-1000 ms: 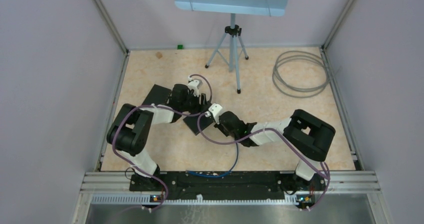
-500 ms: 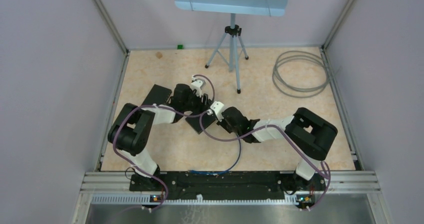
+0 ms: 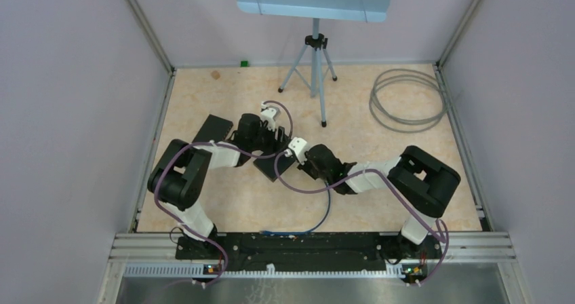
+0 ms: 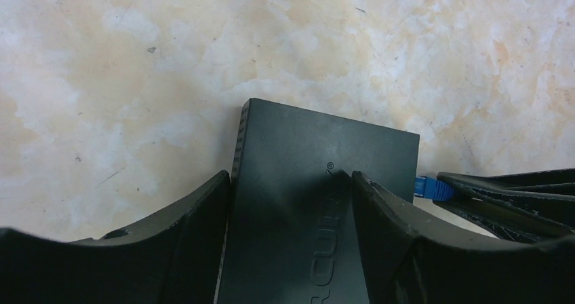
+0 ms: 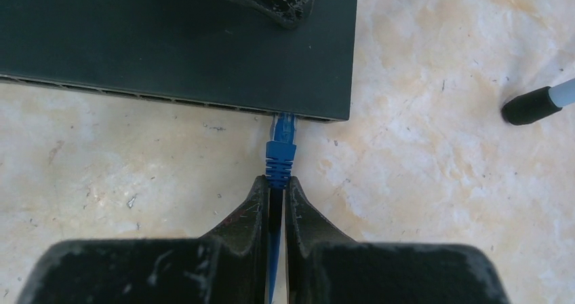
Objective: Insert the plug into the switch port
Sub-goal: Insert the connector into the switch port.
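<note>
Against lower edge of flat black switch box, frame centre: blue cable plug, nose just at port. My right end effector clamped behind it; left end effector spread over box. Risks: off-axis push jams plug; box slides if brace slips.

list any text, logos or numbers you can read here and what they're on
"®": small mark embossed on the top of the black switch.
"…RCU…": embossed brand lettering running along the switch top between the left fingers; rotated, faint and cut off by the frame edge, so uncertain.
Blue plug, tripod, grey cable coil: no readable text.
</note>
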Robot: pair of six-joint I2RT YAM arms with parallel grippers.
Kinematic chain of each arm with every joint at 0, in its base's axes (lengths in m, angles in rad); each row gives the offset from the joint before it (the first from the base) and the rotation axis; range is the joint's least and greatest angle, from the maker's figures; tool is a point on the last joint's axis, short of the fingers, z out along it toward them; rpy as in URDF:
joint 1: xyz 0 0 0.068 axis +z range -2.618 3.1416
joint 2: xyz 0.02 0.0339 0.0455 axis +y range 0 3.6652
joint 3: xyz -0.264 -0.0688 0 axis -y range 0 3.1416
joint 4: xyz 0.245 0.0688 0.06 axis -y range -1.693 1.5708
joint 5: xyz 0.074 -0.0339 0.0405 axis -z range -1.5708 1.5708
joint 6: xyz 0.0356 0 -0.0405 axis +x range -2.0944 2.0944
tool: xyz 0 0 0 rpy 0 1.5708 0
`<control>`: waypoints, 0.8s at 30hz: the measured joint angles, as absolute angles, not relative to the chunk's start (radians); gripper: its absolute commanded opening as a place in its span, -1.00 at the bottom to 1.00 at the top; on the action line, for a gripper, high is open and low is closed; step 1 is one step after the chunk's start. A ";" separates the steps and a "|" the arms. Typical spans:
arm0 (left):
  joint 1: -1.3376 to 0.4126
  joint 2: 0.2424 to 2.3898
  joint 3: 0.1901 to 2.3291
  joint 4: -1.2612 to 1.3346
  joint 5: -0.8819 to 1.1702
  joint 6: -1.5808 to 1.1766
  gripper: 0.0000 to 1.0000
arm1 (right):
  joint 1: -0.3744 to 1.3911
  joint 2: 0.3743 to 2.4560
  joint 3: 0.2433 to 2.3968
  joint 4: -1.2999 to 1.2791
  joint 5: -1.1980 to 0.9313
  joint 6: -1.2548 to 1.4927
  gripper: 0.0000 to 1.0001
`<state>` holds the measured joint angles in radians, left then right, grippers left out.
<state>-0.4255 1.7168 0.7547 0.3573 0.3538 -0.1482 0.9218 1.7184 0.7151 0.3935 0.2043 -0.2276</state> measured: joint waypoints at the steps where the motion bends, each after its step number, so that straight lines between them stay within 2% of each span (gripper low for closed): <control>1: -0.426 1.717 0.755 0.358 0.355 -0.159 0.49 | 0.920 1.713 0.702 0.408 0.196 -0.226 -1.00; 4: -0.426 1.717 0.755 0.358 0.381 -0.195 0.67 | 0.918 1.692 0.662 0.442 0.167 -0.212 -1.00; 11: -0.411 1.710 0.755 0.337 0.437 -0.270 0.85 | 0.918 1.652 0.596 0.488 0.114 -0.170 -1.00; 24: -0.355 1.732 0.794 0.305 0.486 -0.301 0.92 | 0.918 1.649 0.582 0.517 0.107 -0.146 -1.00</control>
<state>-0.3553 1.7325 0.7937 0.3054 0.4858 -0.3012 0.9176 1.6493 0.5819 0.5167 0.1066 -0.1455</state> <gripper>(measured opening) 0.961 0.034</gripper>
